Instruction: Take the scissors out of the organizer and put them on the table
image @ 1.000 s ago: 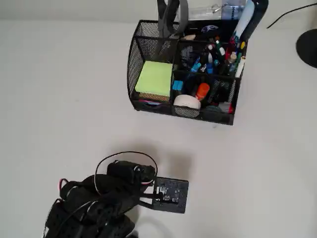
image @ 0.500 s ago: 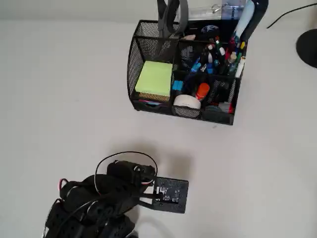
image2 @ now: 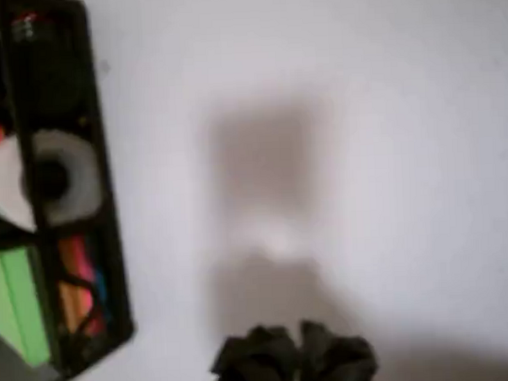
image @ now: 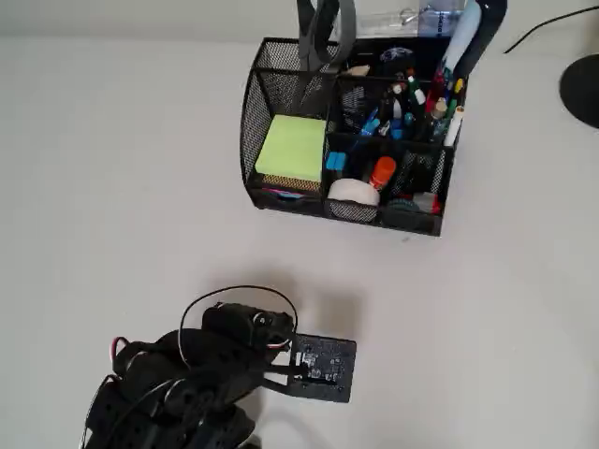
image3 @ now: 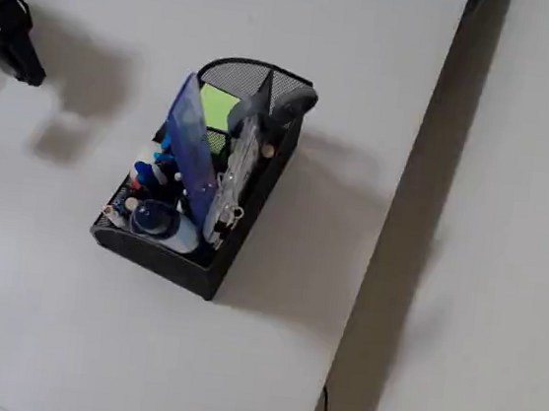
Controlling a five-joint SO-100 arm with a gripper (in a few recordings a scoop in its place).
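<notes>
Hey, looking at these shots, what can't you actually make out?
- Scissors blades: hidden inside the organizer; the overhead view's top edge cuts off the handles.
- Pincer: blurred at the bottom edge of the wrist view, so open or shut is unclear; in the overhead view the arm's own body covers it.
- Pens and markers: too small and crowded in the overhead view to count.

Obscured items: my fingers [image2: 297, 357], blurred and cut by the wrist view's lower edge, their gap unreadable; the scissors [image: 327, 28], loop handles clipped overhead, blades sunk in the organizer [image: 281, 89].
</notes>
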